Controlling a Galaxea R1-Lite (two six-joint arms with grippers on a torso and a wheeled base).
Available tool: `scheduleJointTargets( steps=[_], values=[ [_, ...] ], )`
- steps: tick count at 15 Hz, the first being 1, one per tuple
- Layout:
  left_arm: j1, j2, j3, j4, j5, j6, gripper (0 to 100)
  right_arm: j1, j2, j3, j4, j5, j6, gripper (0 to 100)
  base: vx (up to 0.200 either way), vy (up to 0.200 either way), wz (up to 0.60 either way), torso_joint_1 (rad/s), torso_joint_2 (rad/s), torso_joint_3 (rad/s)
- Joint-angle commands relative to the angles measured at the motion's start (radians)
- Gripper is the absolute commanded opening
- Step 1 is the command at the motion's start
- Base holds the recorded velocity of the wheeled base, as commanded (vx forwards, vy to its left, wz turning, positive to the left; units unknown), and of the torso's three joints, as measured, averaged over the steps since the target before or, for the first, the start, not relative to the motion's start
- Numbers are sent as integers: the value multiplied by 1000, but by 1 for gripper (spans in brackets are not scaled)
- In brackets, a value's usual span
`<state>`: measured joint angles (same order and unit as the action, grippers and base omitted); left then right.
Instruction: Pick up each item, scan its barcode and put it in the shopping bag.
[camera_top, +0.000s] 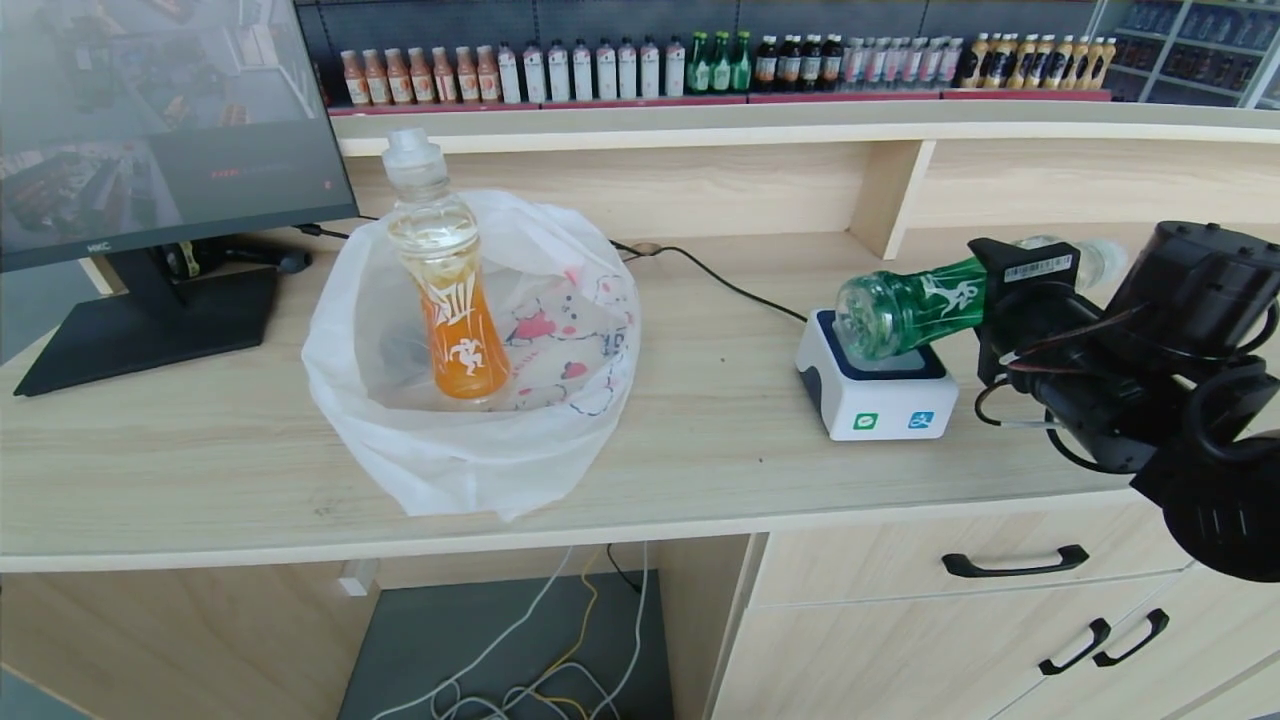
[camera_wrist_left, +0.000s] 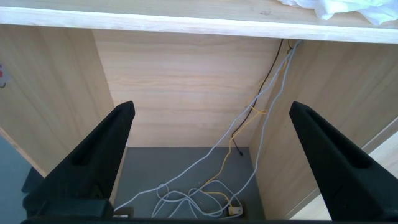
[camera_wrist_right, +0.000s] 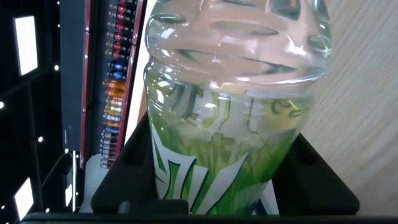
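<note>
An orange drink bottle (camera_top: 455, 310) stands upright inside the white shopping bag (camera_top: 470, 450) on the wooden counter. My right gripper (camera_top: 1005, 295) is shut on a green bottle (camera_top: 905, 305), holding it on its side with its base over the white scanner (camera_top: 875, 400). In the right wrist view the green bottle (camera_wrist_right: 230, 124) sits between the two black fingers (camera_wrist_right: 134, 168). My left gripper (camera_wrist_left: 211, 155) hangs open below the counter's front edge with nothing between its fingers.
A monitor (camera_top: 150, 120) stands at the counter's back left. A cable (camera_top: 720, 280) runs across the counter to the scanner. Drawers (camera_top: 1010, 565) are below on the right. Loose cables (camera_wrist_left: 205, 186) lie under the counter. Bottle shelves (camera_top: 700, 65) line the back.
</note>
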<state>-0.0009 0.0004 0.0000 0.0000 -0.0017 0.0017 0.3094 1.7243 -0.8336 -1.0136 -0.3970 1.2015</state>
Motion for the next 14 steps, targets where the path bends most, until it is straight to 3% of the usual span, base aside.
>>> scheduleJointTargets(
  steps=[1, 11, 14],
  values=[
    [-1, 0, 0, 0, 0, 0, 100, 1, -2, 1, 1, 0, 0, 0, 0, 0, 0, 0, 0, 0],
    [1, 0, 0, 0, 0, 0, 100, 1, -23, -27, -2, 1, -11, 0, 0, 0, 0, 0, 0, 0],
    [1, 0, 0, 0, 0, 0, 100, 7, -38, -82, -2, 15, -91, 0, 0, 0, 0, 0, 0, 0]
  ],
)
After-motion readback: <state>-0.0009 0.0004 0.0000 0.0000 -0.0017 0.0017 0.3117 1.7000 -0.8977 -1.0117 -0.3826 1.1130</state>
